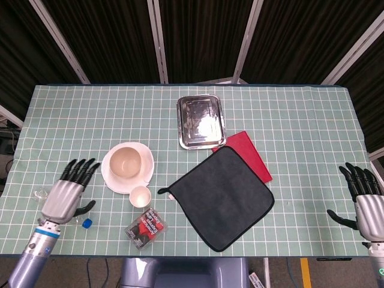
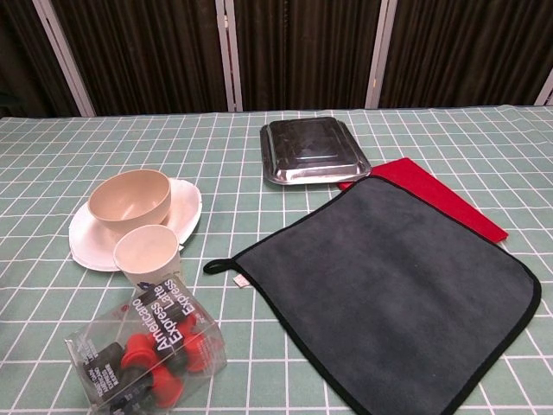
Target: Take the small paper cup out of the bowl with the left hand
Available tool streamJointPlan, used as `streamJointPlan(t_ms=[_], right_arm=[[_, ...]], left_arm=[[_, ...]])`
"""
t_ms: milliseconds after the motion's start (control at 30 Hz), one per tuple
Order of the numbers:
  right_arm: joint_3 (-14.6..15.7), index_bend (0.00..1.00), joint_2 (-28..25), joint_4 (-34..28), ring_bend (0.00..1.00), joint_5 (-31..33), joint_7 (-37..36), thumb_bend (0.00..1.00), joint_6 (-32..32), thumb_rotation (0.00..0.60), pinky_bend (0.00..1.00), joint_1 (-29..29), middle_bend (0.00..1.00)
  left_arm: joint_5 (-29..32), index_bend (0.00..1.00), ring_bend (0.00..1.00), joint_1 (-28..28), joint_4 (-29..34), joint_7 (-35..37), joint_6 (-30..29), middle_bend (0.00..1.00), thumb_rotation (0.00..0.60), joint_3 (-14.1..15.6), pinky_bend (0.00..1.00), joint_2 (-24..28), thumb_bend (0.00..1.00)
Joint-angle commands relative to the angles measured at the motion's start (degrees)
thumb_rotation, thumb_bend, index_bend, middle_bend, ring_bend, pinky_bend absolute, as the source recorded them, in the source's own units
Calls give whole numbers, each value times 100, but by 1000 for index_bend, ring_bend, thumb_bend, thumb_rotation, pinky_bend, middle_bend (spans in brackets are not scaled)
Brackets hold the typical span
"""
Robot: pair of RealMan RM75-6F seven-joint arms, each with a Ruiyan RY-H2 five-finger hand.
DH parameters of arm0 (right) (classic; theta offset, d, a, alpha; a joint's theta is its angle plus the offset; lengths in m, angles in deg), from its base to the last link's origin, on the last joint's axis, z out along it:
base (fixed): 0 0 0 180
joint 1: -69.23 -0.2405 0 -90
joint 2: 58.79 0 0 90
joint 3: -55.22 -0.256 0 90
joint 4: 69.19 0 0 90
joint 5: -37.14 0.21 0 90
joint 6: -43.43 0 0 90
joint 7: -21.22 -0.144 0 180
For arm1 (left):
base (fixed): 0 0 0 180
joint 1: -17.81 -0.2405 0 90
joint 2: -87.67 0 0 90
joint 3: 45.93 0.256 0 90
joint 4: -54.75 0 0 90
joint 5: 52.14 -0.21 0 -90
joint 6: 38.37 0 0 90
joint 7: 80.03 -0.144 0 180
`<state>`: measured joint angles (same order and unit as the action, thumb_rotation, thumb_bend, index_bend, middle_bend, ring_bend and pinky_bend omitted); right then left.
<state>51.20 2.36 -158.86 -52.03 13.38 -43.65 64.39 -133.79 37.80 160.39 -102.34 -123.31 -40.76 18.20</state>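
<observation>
The small white paper cup [image 1: 140,195] is seen standing upright on the table [image 1: 288,120], outside the beige round bowl [image 1: 125,161] and just beside the white plate [image 1: 109,176] under it, so the removal is judged done. The left hand [image 1: 65,193] is held well apart from the cup, which lies off to the right of its fingers [image 1: 81,169]; these are spread wide and nothing is held. The right hand [image 1: 366,201] (at the right table edge) is likewise spread and empty. Little appears left to do.

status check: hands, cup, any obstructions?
Left hand open, clear of the bowl. Right hand open at table edge. Small paper cup upright on the cloth, outside bowl. Nothing obstructing.
</observation>
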Motion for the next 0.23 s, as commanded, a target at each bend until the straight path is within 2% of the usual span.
streamJointPlan(t_ms=[33, 233], right_arm=[[16, 37, 28, 14, 0, 3, 65, 34, 58, 600, 0, -26, 0], [37, 36, 61, 15, 0, -30, 190, 32, 88, 600, 0, -48, 0]], left_arm=[[-176, 0, 0, -717, -547, 340, -874, 0, 600, 28, 0, -12, 226], [-80, 0, 0, -1174, -876, 674, -1317, 0, 600, -23, 0, -25, 198]])
